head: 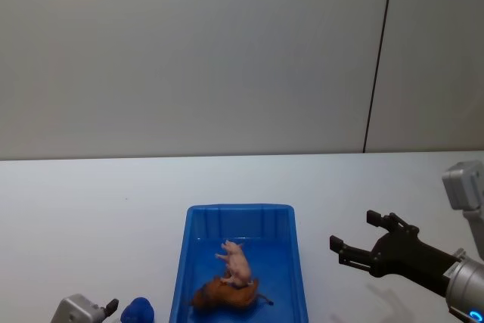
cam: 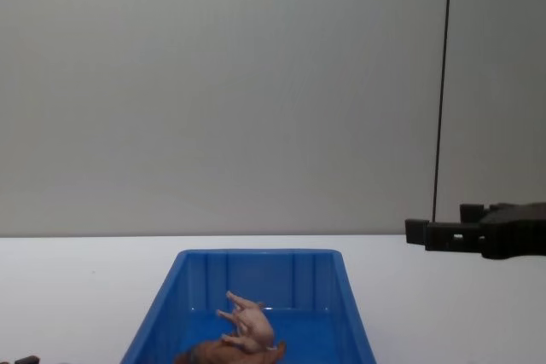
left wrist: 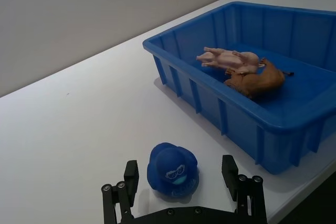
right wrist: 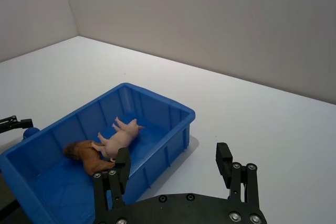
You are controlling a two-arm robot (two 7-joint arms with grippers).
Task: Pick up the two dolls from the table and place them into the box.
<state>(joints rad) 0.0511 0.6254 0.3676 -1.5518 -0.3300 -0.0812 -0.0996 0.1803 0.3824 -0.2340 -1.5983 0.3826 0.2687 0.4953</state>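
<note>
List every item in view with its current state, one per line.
pink pig: on its side in the bin, resting against the brown animal
brown animal figurine: lying in the bin
blue bin: upright on the table
blue duck: on the table
left pincer: open around the duck
right pincer: open, empty

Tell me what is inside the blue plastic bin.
Inside the bright blue plastic bin: a pale pink pig figurine lying against a reddish-brown lion-like figurine. The floor beneath both is hidden.

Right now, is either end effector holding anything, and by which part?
Nothing is held. The right end effector is open over the table; the left end effector is open around a blue duck, not gripping it.
</note>
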